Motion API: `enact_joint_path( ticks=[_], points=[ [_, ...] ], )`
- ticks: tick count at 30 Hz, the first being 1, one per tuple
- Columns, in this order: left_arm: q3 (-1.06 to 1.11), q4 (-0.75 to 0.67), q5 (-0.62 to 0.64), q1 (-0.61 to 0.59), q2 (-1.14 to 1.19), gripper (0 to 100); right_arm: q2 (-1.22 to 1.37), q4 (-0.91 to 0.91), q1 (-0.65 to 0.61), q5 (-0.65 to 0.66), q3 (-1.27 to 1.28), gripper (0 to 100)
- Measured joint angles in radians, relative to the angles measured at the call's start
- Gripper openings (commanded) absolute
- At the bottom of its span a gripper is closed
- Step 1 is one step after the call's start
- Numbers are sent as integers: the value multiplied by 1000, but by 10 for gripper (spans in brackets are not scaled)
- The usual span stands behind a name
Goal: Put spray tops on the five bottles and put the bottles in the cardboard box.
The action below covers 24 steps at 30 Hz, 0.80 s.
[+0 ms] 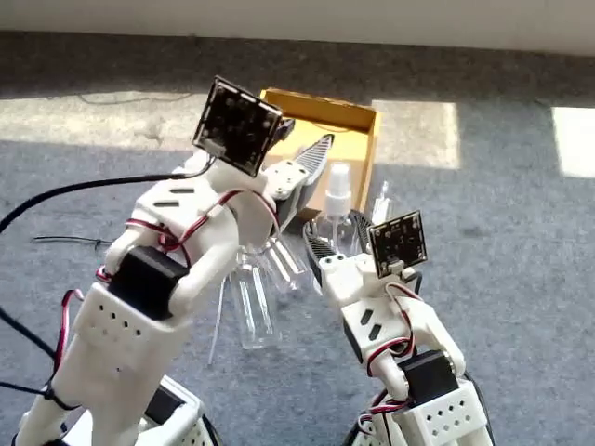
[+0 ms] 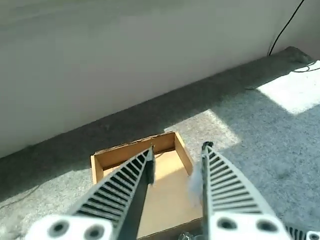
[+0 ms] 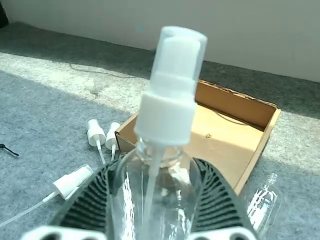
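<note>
Cardboard makes up the box point(image 1: 321, 102), a shallow open tray on grey carpet point(image 1: 502, 260), its far side towards a pale wall point(image 2: 125, 60).

On the near side of the box, the right pincer point(image 3: 156, 167) is clamped on a clear bottle point(image 3: 155, 200). Its ribbed black fingers point(image 3: 87, 205) press on both sides of the body. The bottle stands upright in the grip, with a white spray top point(image 3: 172, 85) seated on its neck and the dip tube running down inside. In the high view this bottle point(image 1: 339, 228) sits just at the near edge of the box, with the right pincer point(image 1: 337, 243) around it.

Over the box hangs the left pincer point(image 2: 178, 148), its fingers point(image 2: 120, 195) spread apart and holding nothing. In the high view the left pincer point(image 1: 307, 153) is over the box, near the spray top.

Two loose tops point(image 3: 95, 134) lie just beside a near corner of the box. A third top point(image 3: 70, 183) lies farther from the box, its tube stretched out on the carpet. A bare bottle point(image 3: 262, 202) lies on its side by the opposite near corner. More clear bottles point(image 1: 256, 307) lie on the carpet nearer the arms' bases, well apart from the box.
</note>
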Motion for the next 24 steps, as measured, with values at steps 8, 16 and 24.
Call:
enact_joint_path(
  ticks=[8, 16, 24],
  points=[
    [-43, -2, -57, 2, 141, 151, 0, 0, 0, 0, 0, 10],
    [-43, 97, -57, 20, 141, 151, 0, 0, 0, 0, 0, 10],
    [-43, 138, -57, 35, 141, 151, 0, 0, 12, -2, 0, 11]
  ],
)
